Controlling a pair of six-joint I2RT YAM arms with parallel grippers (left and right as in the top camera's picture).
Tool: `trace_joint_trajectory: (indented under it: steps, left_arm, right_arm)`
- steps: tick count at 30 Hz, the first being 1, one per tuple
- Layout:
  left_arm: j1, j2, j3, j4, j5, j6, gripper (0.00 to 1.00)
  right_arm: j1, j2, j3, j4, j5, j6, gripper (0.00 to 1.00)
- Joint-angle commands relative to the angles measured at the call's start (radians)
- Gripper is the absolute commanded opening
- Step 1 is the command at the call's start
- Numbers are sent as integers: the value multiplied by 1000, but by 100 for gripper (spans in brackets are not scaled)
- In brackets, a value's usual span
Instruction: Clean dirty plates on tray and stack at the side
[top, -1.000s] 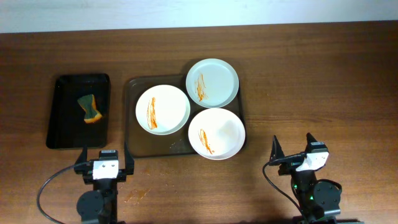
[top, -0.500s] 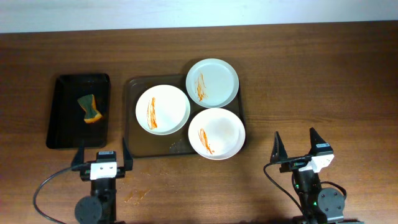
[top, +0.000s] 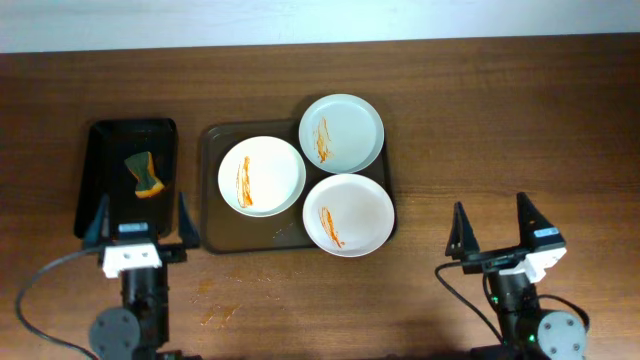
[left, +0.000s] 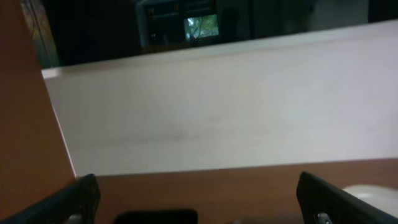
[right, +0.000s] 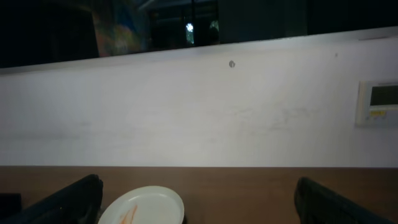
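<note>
Three white plates with orange-red sauce streaks lie on the dark brown-grey tray (top: 213, 190): one at the left (top: 261, 176), a faintly bluish one at the back right (top: 341, 133), one at the front right (top: 348, 214). My left gripper (top: 140, 220) is open and empty, over the front end of the narrow black tray. My right gripper (top: 497, 228) is open and empty, over bare table right of the plates. In the right wrist view a plate (right: 144, 206) shows at the lower left, between and beyond my open fingers (right: 198, 199). The left wrist view shows open fingers (left: 199, 199).
A narrow black tray (top: 100, 205) stands left of the big tray and holds a green-and-orange sponge (top: 143, 174). Orange smears mark the table (top: 215, 314) near the front left. A white wall (right: 199, 112) runs behind the table.
Both arms have risen and moved toward the back; both grippers have stayed open. The left gripper now reaches over the black tray's front end. Plates have not moved.
</note>
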Motion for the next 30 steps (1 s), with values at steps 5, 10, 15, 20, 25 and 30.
trace_joint_trajectory:
  steps: [5, 10, 15, 20, 25, 30]
  left_arm:
    - [-5, 310, 235, -12, 95, -13, 99]
    - [-5, 501, 413, -147, 186, -21, 99]
    - [-5, 685, 660, -367, 247, -21, 99]
    - [-5, 865, 929, -629, 319, -19, 99]
    - [-5, 1027, 1139, -864, 395, -4, 99]
    - [-5, 1162, 1279, -1095, 420, -5, 99]
  right_arm:
    - [4, 239, 212, -67, -9, 6, 98]
    - [4, 389, 323, -122, -11, 6, 98]
    - [4, 519, 448, -233, -28, 3, 98]
    - [4, 657, 616, -404, -29, 3, 98]
    - [4, 833, 850, -643, -99, 3, 98]
    - [3, 998, 1070, -875, -141, 3, 98]
